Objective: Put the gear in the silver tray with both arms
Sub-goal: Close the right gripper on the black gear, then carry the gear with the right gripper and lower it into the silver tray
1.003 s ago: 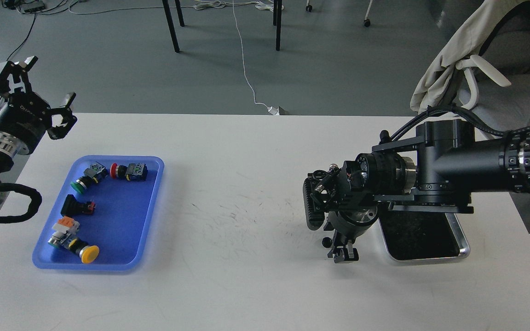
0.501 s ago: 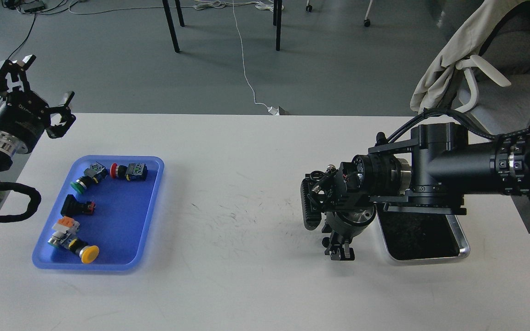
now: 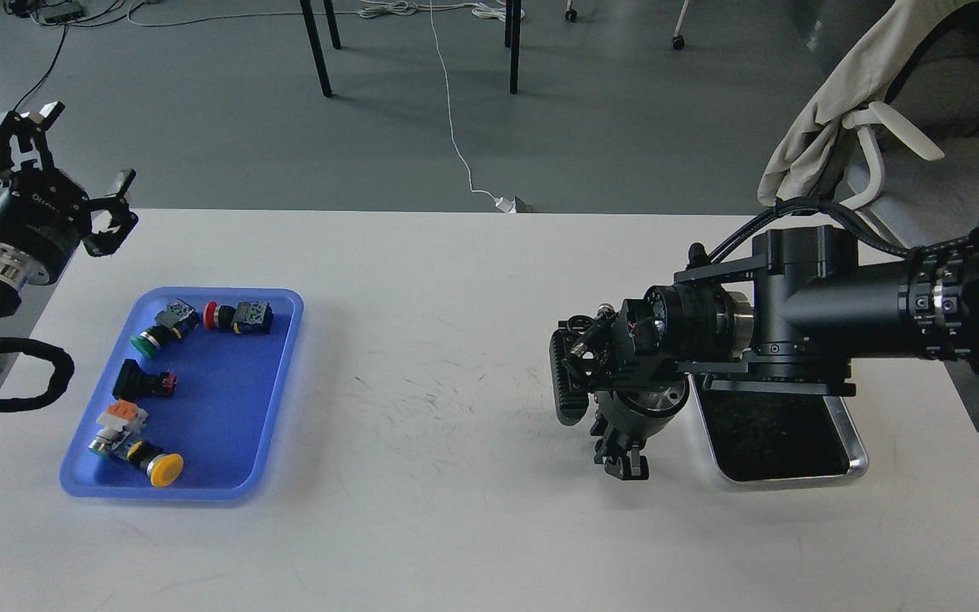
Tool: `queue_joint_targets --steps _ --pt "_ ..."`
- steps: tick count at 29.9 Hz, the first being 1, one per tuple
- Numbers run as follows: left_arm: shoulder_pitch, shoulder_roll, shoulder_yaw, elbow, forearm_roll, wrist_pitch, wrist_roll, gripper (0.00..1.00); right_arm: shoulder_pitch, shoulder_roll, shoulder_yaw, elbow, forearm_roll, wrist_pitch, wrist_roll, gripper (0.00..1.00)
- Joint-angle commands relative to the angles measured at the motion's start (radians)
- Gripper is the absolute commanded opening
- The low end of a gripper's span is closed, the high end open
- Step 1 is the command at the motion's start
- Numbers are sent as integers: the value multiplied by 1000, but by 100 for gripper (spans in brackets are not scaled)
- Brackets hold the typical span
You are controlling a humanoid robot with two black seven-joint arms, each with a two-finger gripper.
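The right arm is on the move, sliding leftward across the table (image 3: 455, 527) over the last second, and its gripper (image 3: 604, 399) now sits a touch further from the silver tray (image 3: 859, 463) than it did a moment ago. The tray lies at the right side of the table, mostly hidden beneath that arm, its dark scratched bottom showing nothing inside that I can see. The right gripper comes at us nearly end-on, a dark cluster with a ribbed pad and a round metal part under it; I cannot tell whether the fingers are spread or closed, nor whether anything is held. Over on the far left, the left gripper (image 3: 65, 161) hangs beyond the table's corner with its fingers spread wide and empty, and it has stayed still. The blue plastic tray (image 3: 285, 357) sits below it with its load untouched: a green pushbutton (image 3: 145, 342), a red pushbutton (image 3: 219, 316), a black switch block (image 3: 137, 380) and a yellow pushbutton (image 3: 165, 469). My read: the right arm is only edging along at the drop-off side, with the silver tray waiting for its gear.
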Motion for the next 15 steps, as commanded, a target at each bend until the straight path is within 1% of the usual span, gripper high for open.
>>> queue_joint_targets --steps 1,2,5,7,9,15 --pt "0 0 0 0 1 0 0 99 2 0 -1 0 -1 0 0 23" --pt "0 0 0 0 1 0 0 99 4 0 -1 0 -1 0 0 22" --pt "6 0 0 1 1 0 0 99 4 0 -2 0 -3 0 0 12" --pt "8 -2 0 6 1 0 0 99 5 0 -2 0 -3 0 0 12" --pt "8 -3 2 6 1 0 0 99 10 0 -2 0 -3 0 0 7" --pt "9 -8 3 9 3 0 0 99 45 -19 -2 1 -1 0 0 1"
